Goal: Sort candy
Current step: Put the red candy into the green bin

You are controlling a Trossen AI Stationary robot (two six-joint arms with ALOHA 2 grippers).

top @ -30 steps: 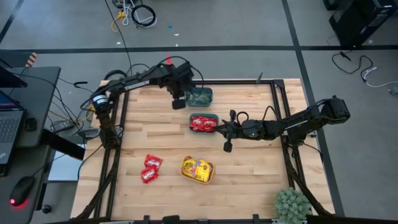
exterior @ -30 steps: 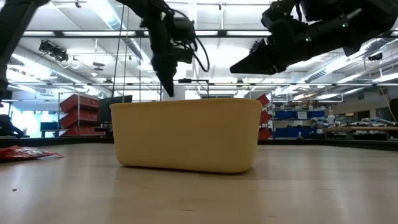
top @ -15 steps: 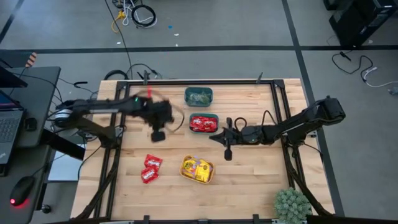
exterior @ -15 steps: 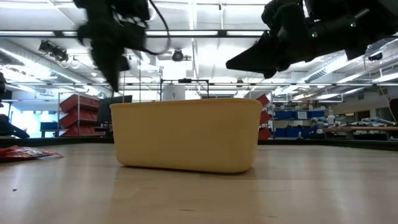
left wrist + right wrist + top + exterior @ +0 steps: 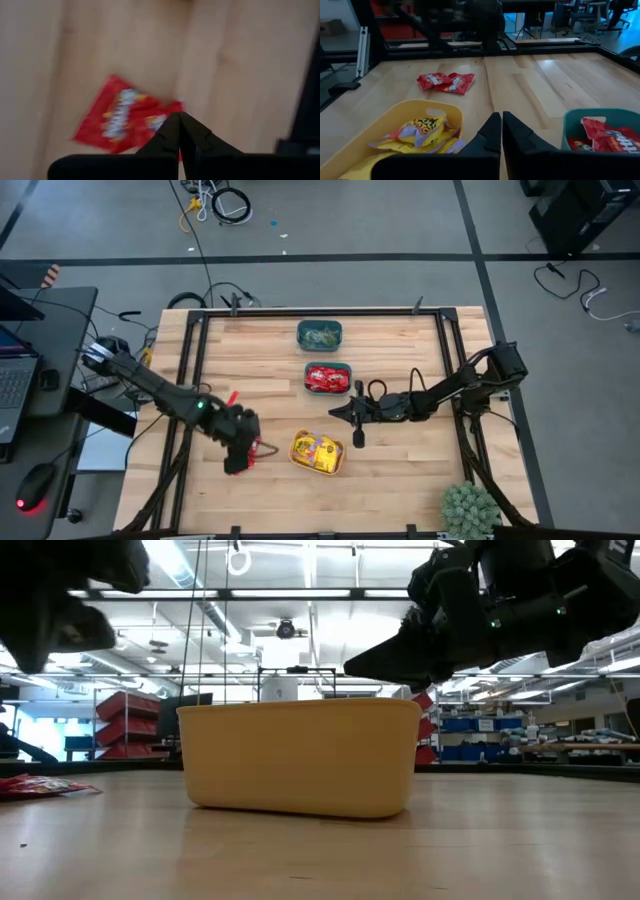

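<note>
- The left gripper (image 5: 235, 465), fingers pressed together and empty, is seen over red candy (image 5: 250, 447) at the table's (image 5: 400, 460) 7 o'clock.
- The right gripper (image 5: 357, 440), likewise closed and empty, is held at 1 o'clock of the yellow bin (image 5: 317, 453).

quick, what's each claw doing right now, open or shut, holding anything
Left claw: shut, holding nothing, above the loose red candy packets.
Right claw: shut, empty, between the yellow bin and the teal bin.

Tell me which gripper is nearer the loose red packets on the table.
Left. The left gripper, shut, is right over the red packets near the table's front left. The right gripper, also shut, is beyond the yellow bin, between it and the bin of red candy.
</note>
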